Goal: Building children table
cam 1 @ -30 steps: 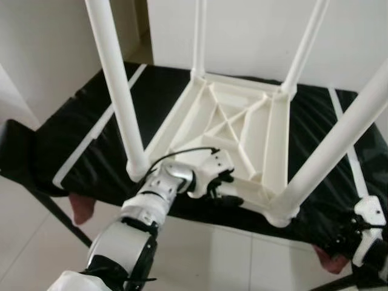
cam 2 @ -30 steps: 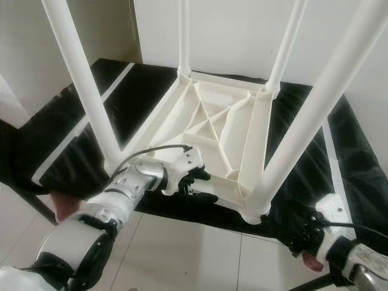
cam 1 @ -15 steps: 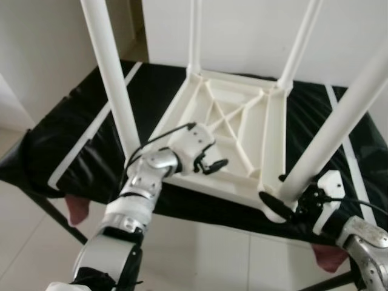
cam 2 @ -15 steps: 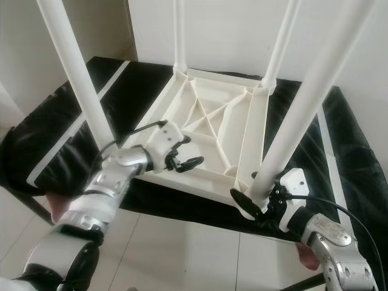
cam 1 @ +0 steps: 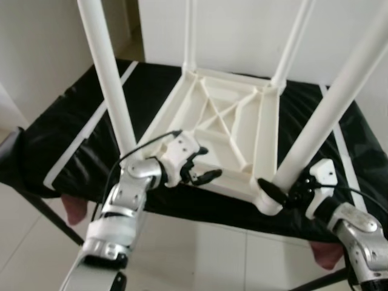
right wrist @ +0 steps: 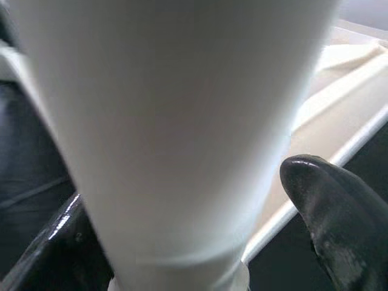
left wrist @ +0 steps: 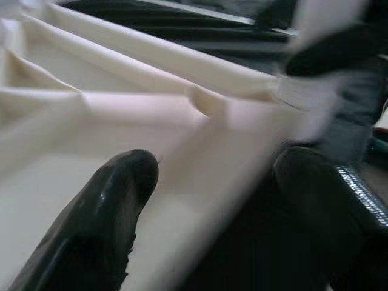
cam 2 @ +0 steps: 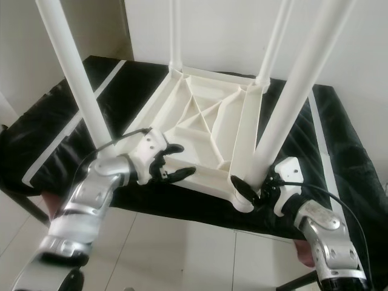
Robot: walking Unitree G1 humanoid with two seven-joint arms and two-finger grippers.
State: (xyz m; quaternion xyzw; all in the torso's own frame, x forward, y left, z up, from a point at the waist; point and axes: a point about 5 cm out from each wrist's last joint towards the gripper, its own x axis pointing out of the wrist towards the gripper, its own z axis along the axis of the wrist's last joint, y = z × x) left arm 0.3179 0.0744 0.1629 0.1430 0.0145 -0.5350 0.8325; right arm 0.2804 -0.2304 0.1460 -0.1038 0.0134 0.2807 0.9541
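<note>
The children's table point(cam 1: 233, 121) lies upside down on the black-covered bench point(cam 1: 73, 133), its top flat on the cover and all four legs pointing up. Its ribbed underside faces the head camera.

Left claw point(cam 1: 205, 172): positioned at the near edge rail point(cam 2: 209, 177) of the table. In the left wrist view one finger point(left wrist: 103, 206) lies inside the frame and the other outside it, with the rail between them. The fingers straddle the rail with a gap showing, so the claw is spread, not clenched. Whether either pad touches the plastic cannot be told.

Right claw point(cam 2: 250, 193): positioned at the base of the near right leg point(cam 1: 330, 115), just above the corner socket. In the right wrist view the leg stands directly ahead, with one finger point(right wrist: 339, 206) on each side of it. The fingers bracket the leg but are not seen pressed against it; treat this claw as released around the leg.

Key relation: the leg's long axis runs upward from the claw, roughly square to the line of the fingers. It already sits between them, so the right arm is the nearer one for any work on this leg. Closing would likely grip it across its width, while the left claw could steady the frame at the rail.
</note>
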